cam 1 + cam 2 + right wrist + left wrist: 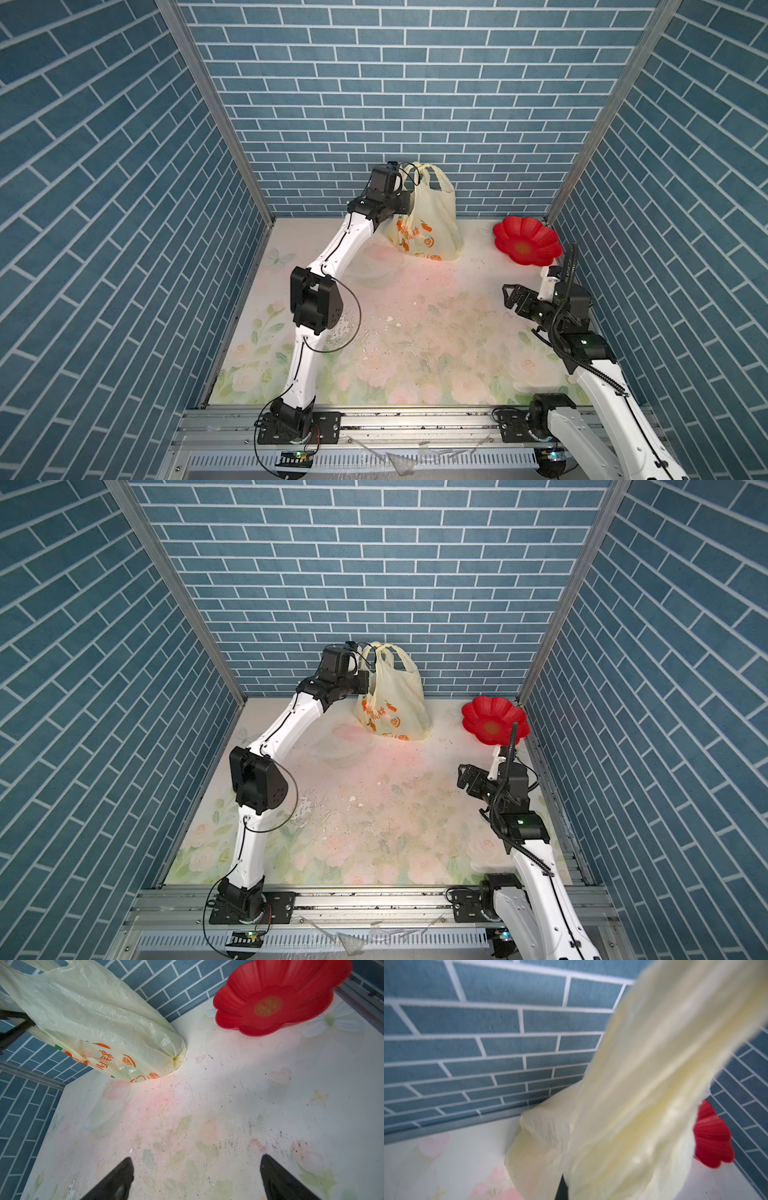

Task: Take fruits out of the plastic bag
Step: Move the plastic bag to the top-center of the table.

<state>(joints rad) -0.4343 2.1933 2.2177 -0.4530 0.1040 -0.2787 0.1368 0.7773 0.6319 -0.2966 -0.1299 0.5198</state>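
Blue brick-patterned walls enclose the desk on three sides. The desk is a pale surface printed with faded flowers, scuffed and speckled towards its middle.

The left arm rises from the desk's front rail and reaches up and over to the desk's back edge. The right arm rises from the same rail along the desk's right side and ends lower, over the desk's right half.

The plastic bag stands upright at the middle of the desk's back edge, close against the back wall, with its bottom resting on the desk. It is cream-yellow, with orange-fruit prints low on its front. Its loop handles are drawn up high above the desk. The film hides whatever is inside.

The red flower-shaped plate sits in the desk's back right corner, well apart from the bag.

The left gripper is high above the desk's back edge, its fingers clenched on a gathered handle strand of the bag, which runs taut across the left wrist view.

The right gripper hangs above the desk's right half, near its middle depth. Its fingers are spread wide and grasp nothing, with bare desk showing between them.
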